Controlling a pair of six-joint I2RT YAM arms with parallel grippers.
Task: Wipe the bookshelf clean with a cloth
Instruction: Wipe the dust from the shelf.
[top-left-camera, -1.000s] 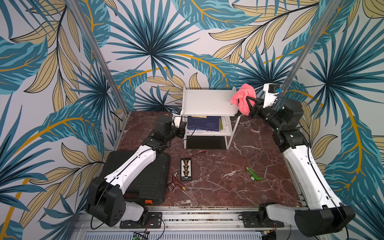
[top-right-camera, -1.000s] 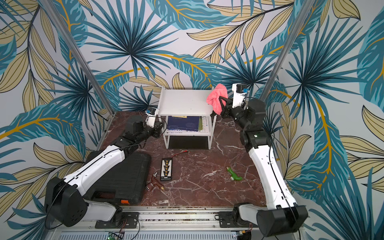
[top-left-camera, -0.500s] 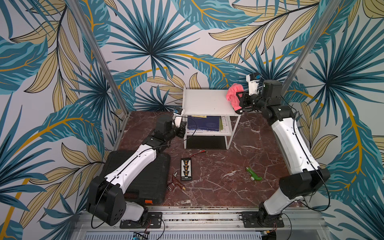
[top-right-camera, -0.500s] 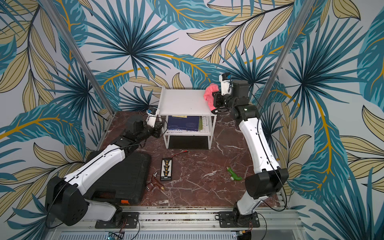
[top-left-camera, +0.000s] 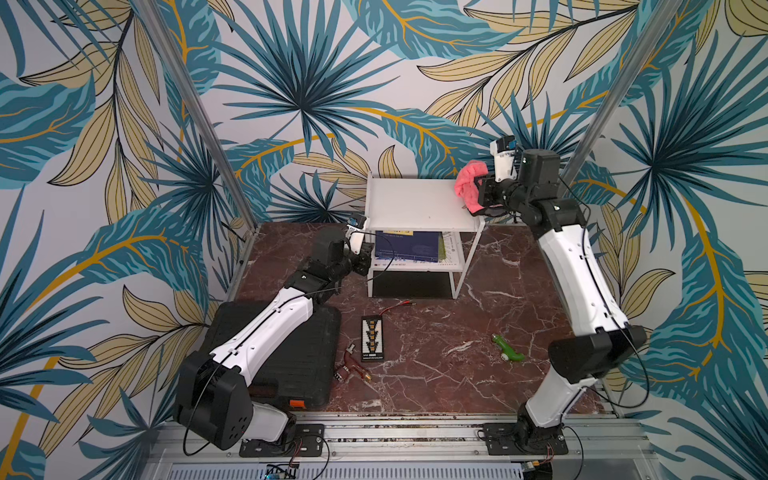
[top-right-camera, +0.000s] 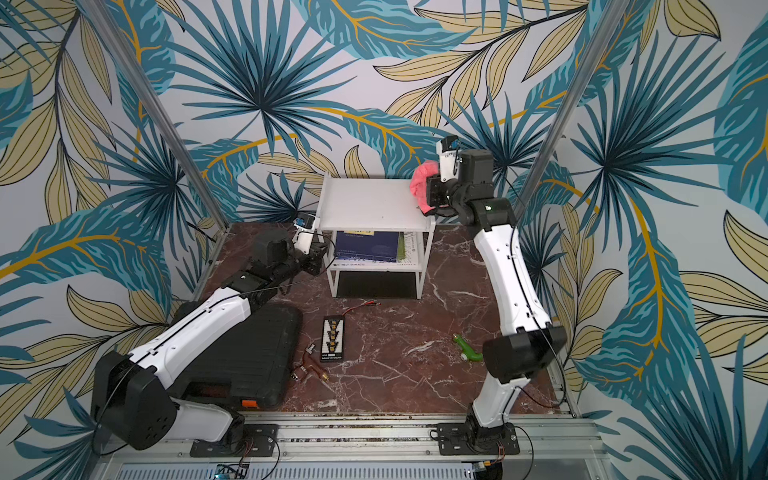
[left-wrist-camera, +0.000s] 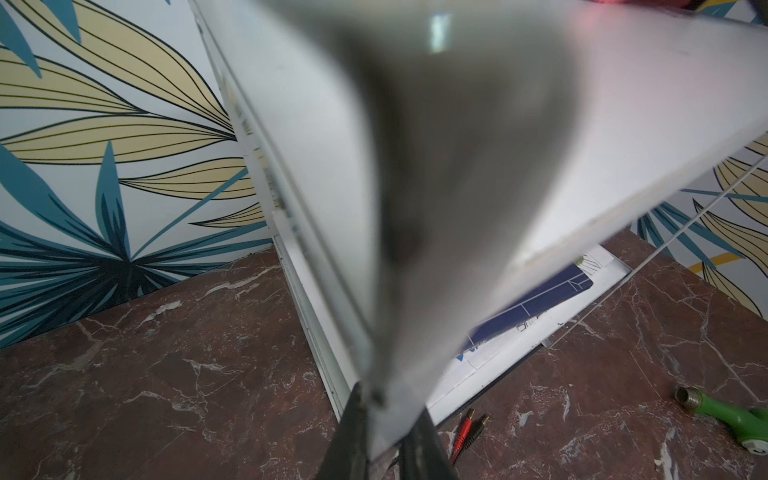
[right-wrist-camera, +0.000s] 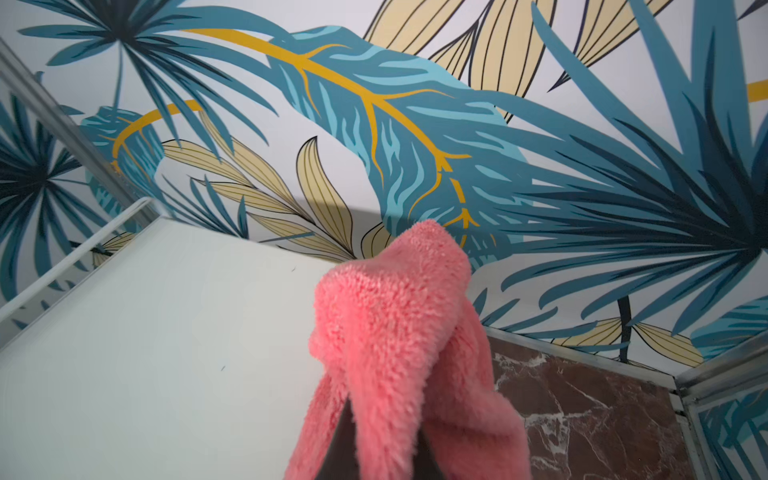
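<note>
In both top views the white two-tier bookshelf (top-left-camera: 415, 203) (top-right-camera: 370, 203) stands at the back of the marble table. My right gripper (top-left-camera: 478, 197) (top-right-camera: 430, 195) is shut on the pink fuzzy cloth (top-left-camera: 467, 187) (top-right-camera: 422, 185), held at the right rear edge of the top board. In the right wrist view the cloth (right-wrist-camera: 395, 332) drapes over the gripper (right-wrist-camera: 382, 453) and hides its fingers, beside the white board (right-wrist-camera: 145, 332). My left gripper (top-left-camera: 365, 253) (left-wrist-camera: 388, 440) is shut on the bookshelf's front left corner (left-wrist-camera: 623, 104), at the top board.
Books (top-left-camera: 409, 245) lie on the lower tier. A black ribbed case (top-left-camera: 291, 353) lies under my left arm. On the marble are a small black connector board (top-left-camera: 372, 338), red and black leads (top-left-camera: 395, 308), a copper fitting (top-left-camera: 351, 370) and a green toy (top-left-camera: 508, 349).
The right arm has swung its elbow up and forward, carrying the cloth a little left onto the top board's right edge. The left arm and the bookshelf have stayed put.
</note>
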